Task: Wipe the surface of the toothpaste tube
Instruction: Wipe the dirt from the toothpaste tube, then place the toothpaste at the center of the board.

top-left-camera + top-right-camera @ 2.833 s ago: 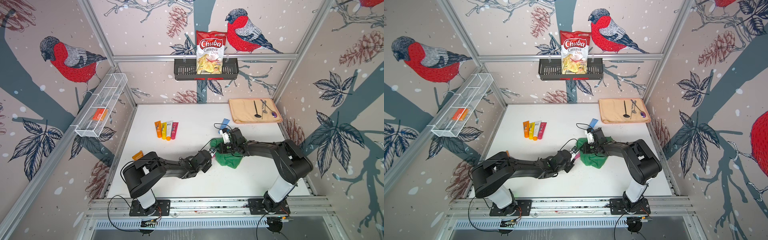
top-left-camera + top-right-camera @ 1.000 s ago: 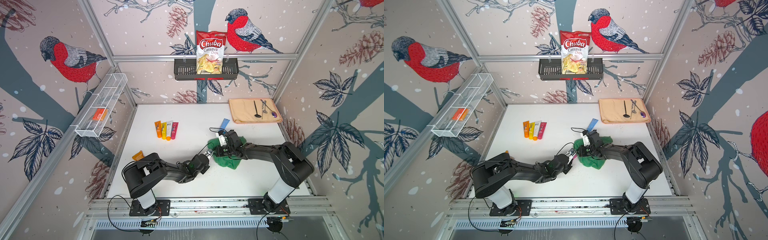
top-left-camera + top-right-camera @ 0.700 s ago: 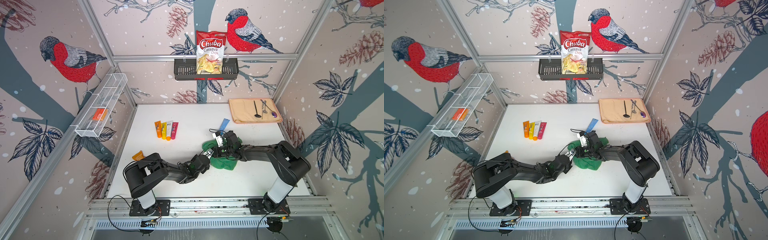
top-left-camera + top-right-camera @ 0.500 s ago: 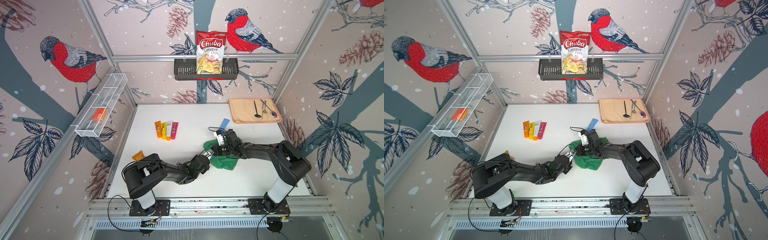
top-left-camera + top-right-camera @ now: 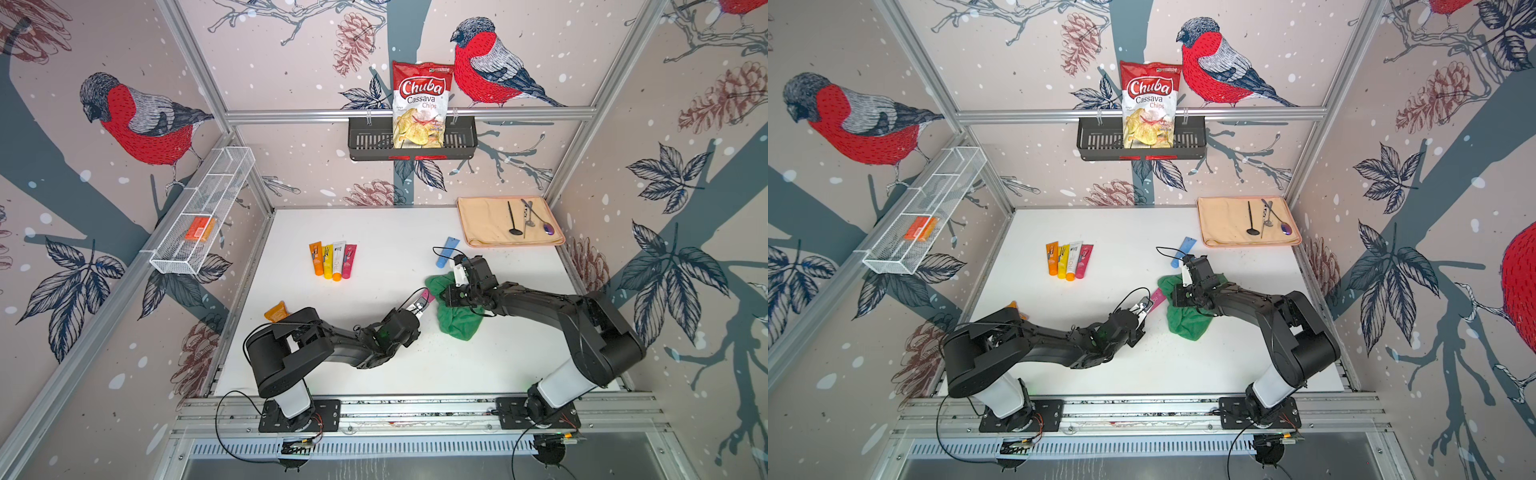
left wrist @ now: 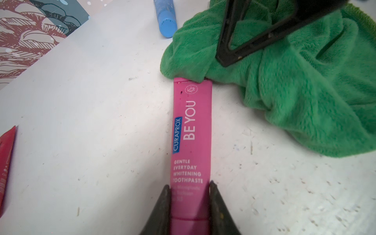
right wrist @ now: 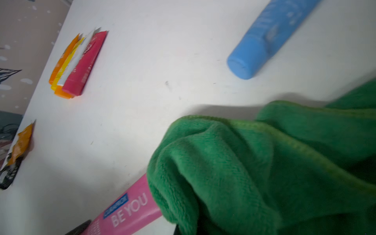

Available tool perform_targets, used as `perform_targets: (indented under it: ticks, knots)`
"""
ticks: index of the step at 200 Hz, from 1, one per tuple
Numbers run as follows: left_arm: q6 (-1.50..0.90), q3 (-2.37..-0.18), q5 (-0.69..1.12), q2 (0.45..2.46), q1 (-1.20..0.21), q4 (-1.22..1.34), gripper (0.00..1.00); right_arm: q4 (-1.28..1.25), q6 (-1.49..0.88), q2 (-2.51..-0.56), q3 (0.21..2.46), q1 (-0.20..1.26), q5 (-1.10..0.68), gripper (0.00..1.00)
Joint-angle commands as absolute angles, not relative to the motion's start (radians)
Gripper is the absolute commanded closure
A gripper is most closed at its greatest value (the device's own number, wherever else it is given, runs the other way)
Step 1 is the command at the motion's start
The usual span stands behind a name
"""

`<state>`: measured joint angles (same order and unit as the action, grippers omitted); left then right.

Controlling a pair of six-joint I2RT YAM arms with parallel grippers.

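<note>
Nearest, the front strip of the white table (image 5: 457, 374) between the two arm bases is lying bare, giving open room along the near edge. The left arm (image 5: 332, 345) is stretching low and almost flat over the table toward the middle. An orange sachet (image 5: 276, 311) is sitting just beside its shoulder, close to the left edge.

The left gripper (image 6: 189, 185) is clamping the pink toothpaste tube (image 6: 191, 132) near its cap end, one finger pressing each side. The cap itself is running out of the left wrist view. The tube is lying flat at mid-depth, printed face up, its crimped end tucking under the edge of the green cloth (image 6: 305, 91).

The right arm (image 5: 540, 303) is coming in low from the right, bending at the elbow, wrist angling down into the cloth. The right gripper (image 5: 448, 297) is closed on a bunched fold of that cloth. Its fingertips are sinking into the fabric and proving hard to make out. The loose remainder of the cloth is trailing on the table toward the near side.

Beyond, a blue tube (image 5: 446, 251) is lying just past the cloth, apart from it. A row of four tubes (image 5: 332, 259) is lying well clear to the left, with bare table around it. Farthest, a beige mat (image 5: 486, 226) carrying utensils is occupying the back right corner.
</note>
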<state>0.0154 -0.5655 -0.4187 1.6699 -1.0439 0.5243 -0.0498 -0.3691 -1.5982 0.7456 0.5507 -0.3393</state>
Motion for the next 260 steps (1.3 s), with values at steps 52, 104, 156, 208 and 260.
perform_targets:
  ticks: [52,104,156,208,260]
  knots:
    - [0.010,-0.602,-0.400,1.675,-1.045,0.553,0.95,-0.319,-0.486,-1.626,0.729,0.679,-0.686,1.00]
    - [-0.047,-0.628,-0.302,1.635,-1.000,0.472,0.95,-0.099,-0.396,-1.577,0.713,0.549,-0.399,1.00]
    - [-0.143,-0.714,-0.101,1.663,-0.915,0.286,0.95,-0.097,-0.414,-1.211,0.552,0.284,-0.303,1.00]
    - [-0.246,-0.751,0.190,1.643,-0.825,0.207,0.95,-0.163,-0.470,-0.992,0.427,0.106,-0.350,1.00]
    - [-0.363,-0.739,0.494,1.712,-0.666,0.228,0.95,-0.179,-0.472,-1.015,0.425,0.085,-0.413,1.00]
